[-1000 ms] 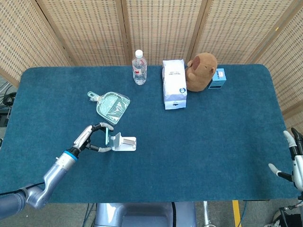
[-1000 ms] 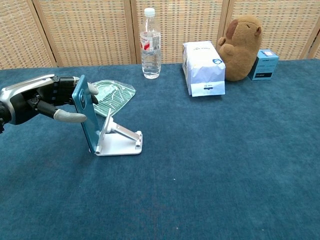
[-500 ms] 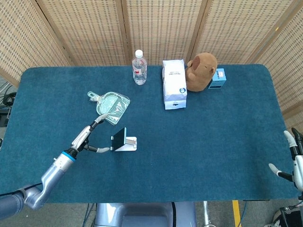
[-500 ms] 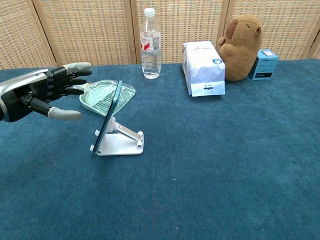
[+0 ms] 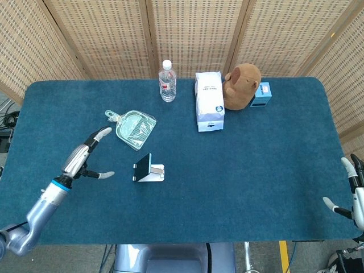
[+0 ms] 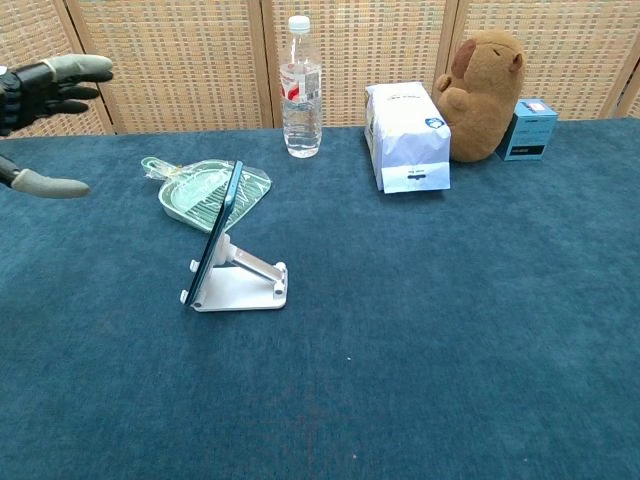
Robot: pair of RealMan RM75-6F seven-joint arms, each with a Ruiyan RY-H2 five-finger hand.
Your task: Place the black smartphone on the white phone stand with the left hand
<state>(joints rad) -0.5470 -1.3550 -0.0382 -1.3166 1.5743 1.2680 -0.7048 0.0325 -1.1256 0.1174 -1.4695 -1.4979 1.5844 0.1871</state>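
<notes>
Head view: the black smartphone (image 5: 143, 165) stands propped on the white phone stand (image 5: 152, 173), near the front-left middle of the blue table (image 5: 244, 165), with the green dustpan (image 5: 135, 128) just beyond it. The phone's long axis slopes up and away from the left hand, its lower edge on the side nearer that hand and its top leaning toward the stand's back support. The left hand (image 5: 82, 158) is well apart from the phone on its left, fingers spread wide and holding nothing. The right hand (image 5: 348, 193) shows only in part at the lower right edge, beyond the table; its fingers look spread and nothing is seen in them. A water bottle (image 5: 167, 81), a white bag (image 5: 209, 100), a brown plush toy (image 5: 242, 85) and a small blue box (image 5: 261, 94) line the far side. Chest view: the smartphone (image 6: 216, 238) is seen nearly edge-on, tilted back, its bottom edge seated at the front lip of the stand (image 6: 243, 285) and its upper part resting on the support arm. The left hand (image 6: 40, 95) hovers at the upper left edge, open and empty, clear of the phone. Judgement: placement appears done and the step in hand is the release and clearing away; the next move calls only for taking the hand off without brushing the leaning phone.
</notes>
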